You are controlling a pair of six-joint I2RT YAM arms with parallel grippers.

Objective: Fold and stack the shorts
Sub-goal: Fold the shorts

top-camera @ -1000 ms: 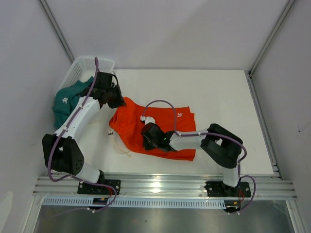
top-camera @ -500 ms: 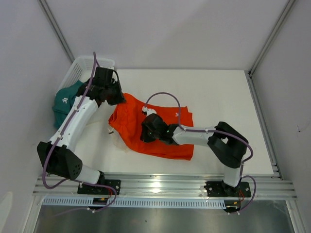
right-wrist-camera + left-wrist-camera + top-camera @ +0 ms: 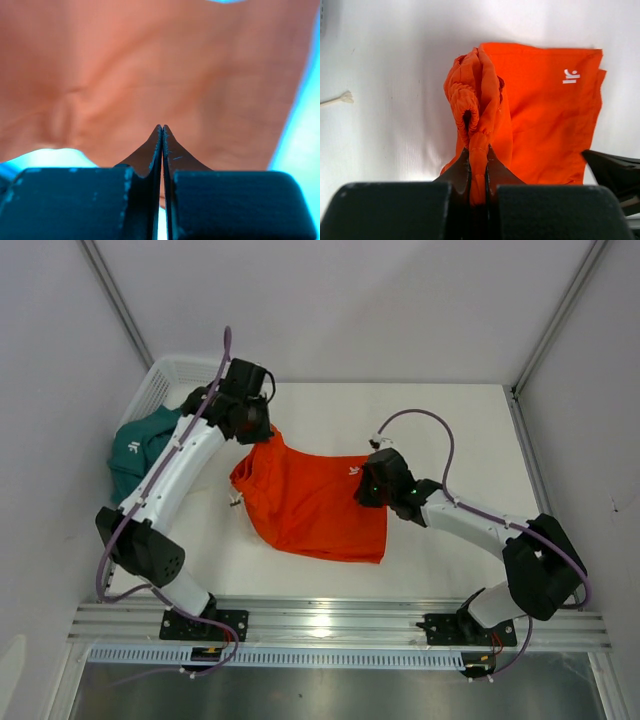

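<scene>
The left gripper (image 3: 477, 152) pinches the orange shorts (image 3: 315, 505) by the bunched waistband. The right gripper (image 3: 161, 131) is shut but empty above their opposite, logo-side edge.

Orange shorts (image 3: 310, 510): thin matt cloth, softly creased. Teal shorts (image 3: 135, 452), nine o'clock: matt cloth. Basket (image 3: 165, 375): white plastic mesh. Table (image 3: 460, 440): smooth, white.

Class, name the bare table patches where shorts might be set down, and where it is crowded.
Bare table lies beyond and right of the orange shorts, to the far right corner. Crowded: left, by basket and teal shorts.
</scene>
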